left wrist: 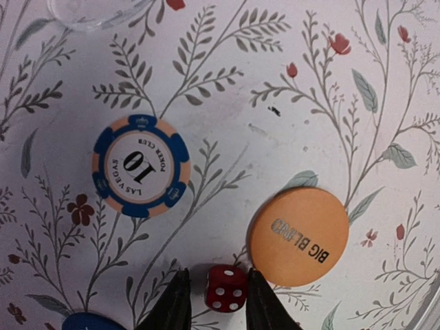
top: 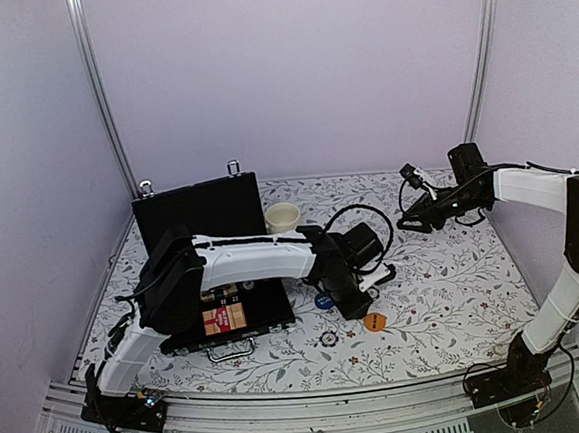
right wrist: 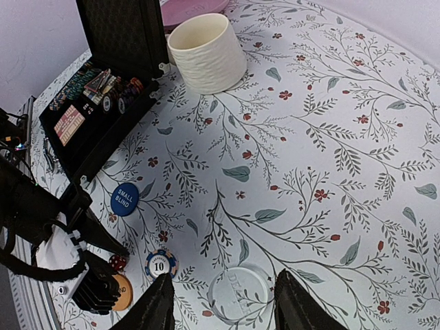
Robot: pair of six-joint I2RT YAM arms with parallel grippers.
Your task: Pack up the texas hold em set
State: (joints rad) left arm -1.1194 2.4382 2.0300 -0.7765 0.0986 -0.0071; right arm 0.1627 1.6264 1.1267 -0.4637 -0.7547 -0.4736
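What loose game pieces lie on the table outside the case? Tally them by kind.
Buttons: 3 – blue Small Blind button, orange Big Blind button, clear dealer button
Poker chips: 2 – blue-and-cream 10 chip, dark-and-white chip
Dice: 1 – red die
Total: 6

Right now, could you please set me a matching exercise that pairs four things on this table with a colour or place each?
Things:
1. red die
2. Big Blind button
3. Small Blind button
4. cream mug

Matches:
A. blue
B. right beside the open case
C. between the tips of the left claw
D. orange

Pairs: 1-C, 2-D, 3-A, 4-B
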